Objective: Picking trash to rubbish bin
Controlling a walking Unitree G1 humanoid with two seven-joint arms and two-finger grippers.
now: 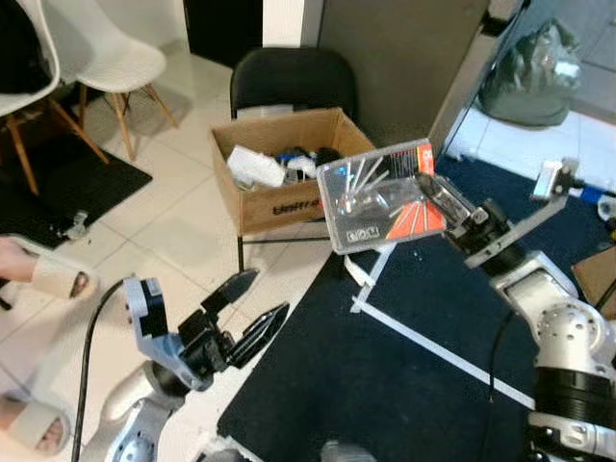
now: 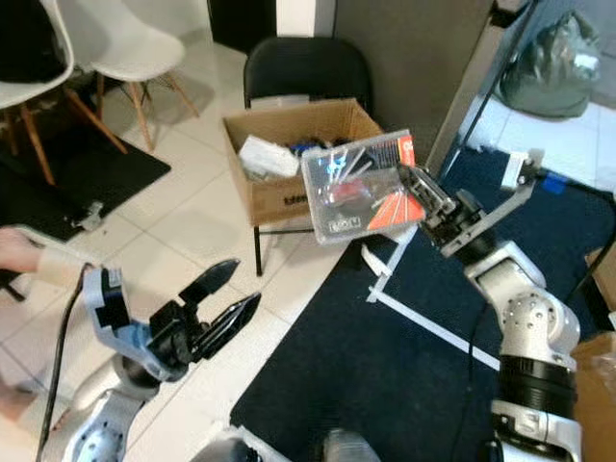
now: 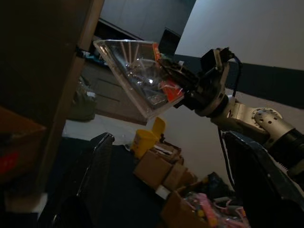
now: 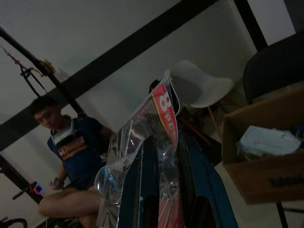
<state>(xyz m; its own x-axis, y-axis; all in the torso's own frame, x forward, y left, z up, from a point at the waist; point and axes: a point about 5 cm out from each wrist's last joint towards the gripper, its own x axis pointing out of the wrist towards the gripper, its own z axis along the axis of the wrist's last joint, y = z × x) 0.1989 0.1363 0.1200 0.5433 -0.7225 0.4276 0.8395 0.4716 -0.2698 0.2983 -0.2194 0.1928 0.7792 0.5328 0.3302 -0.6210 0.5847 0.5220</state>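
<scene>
Clear plastic blister pack (image 1: 377,197), pinched at its edge in the right tool (image 1: 452,214), held at frame centre beside the cardboard box (image 1: 289,173) on a black chair. Left tool (image 1: 248,313) spread apart, idle lower left. Best carried fully over the box opening before release.

We note silver arms with ribbed black wrist collars. The left gripper (image 1: 252,313) carries long black tapered fingers on a blue-grey housing, black cable trailing. The right gripper (image 1: 445,200) has a grey bracket.
</scene>
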